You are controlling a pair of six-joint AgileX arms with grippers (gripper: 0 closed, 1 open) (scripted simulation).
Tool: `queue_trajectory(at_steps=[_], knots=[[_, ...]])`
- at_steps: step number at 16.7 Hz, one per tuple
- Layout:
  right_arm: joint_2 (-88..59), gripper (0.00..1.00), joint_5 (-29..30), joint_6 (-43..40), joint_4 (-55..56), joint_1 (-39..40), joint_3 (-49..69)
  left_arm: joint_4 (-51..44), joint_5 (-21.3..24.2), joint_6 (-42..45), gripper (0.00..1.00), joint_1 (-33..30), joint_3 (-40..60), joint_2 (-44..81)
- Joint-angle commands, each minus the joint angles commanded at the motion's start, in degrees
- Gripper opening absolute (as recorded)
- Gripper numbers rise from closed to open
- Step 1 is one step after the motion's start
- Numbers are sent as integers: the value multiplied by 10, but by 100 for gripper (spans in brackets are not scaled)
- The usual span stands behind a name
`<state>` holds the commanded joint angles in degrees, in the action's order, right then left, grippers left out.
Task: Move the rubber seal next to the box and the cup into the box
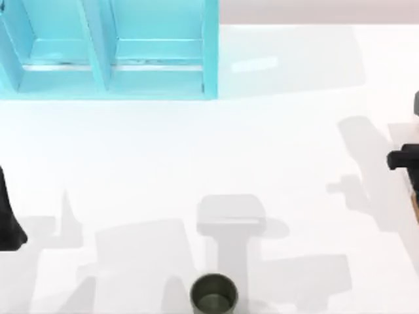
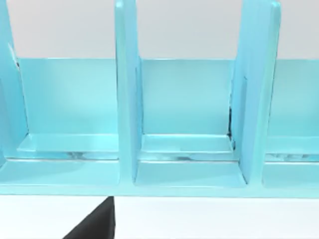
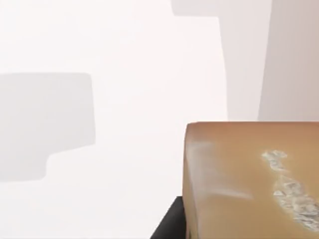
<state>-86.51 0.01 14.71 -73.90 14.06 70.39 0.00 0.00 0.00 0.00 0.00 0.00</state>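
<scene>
The rubber seal (image 3: 249,184), a tan-brown block with white marks on one face, looms close in the right wrist view with a dark finger (image 3: 169,226) against its side. It hangs above the white table. My right gripper (image 1: 404,159) is at the table's right edge, shut on the seal. The cup (image 1: 213,294), dark olive and round, stands upright at the front middle of the table, far from both grippers. The turquoise box (image 1: 209,59) with upright dividers sits at the back left. My left gripper (image 1: 8,222) is parked at the left edge, facing the box (image 2: 127,99).
The box has several open compartments split by tall walls (image 2: 256,94). Bare white table lies between the box, the cup and the right arm. Grey arm shadows fall across the middle.
</scene>
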Motion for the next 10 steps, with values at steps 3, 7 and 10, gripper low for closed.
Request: queue_trajectory(at_steps=[3, 7, 10], knots=[[-6, 0, 0, 1, 8, 3, -8, 0, 0, 0, 100, 0, 0, 0], [-15, 0, 1, 3, 74, 2, -65, 0, 0, 0, 100, 0, 0, 0], [-23, 0, 0, 3, 134, 3, -112, 0, 0, 0, 100, 0, 0, 0]])
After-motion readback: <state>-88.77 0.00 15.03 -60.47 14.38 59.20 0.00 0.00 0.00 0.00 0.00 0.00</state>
